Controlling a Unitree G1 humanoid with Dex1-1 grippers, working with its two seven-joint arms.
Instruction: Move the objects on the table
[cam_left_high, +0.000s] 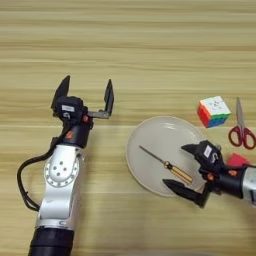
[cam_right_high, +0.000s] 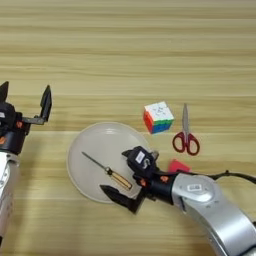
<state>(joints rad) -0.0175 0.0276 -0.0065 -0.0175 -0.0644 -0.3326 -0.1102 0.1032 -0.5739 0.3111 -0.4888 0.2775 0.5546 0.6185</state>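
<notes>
Right eye view: screwdriver (cam_right_high: 111, 173) on plate (cam_right_high: 90, 145) between released right end effector (cam_right_high: 117, 172) fingers (scissors (cam_right_high: 186, 135) nearby).

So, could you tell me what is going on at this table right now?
The right gripper sits open at the near edge of the plate, its fingers either side of the handle end of the screwdriver lying on the plate, without closing on it. The left gripper hangs open over bare table, off to the left, holding nothing. The puzzle cube and scissors lie beyond the plate to the right, and the red cube sits just behind the right arm.
</notes>
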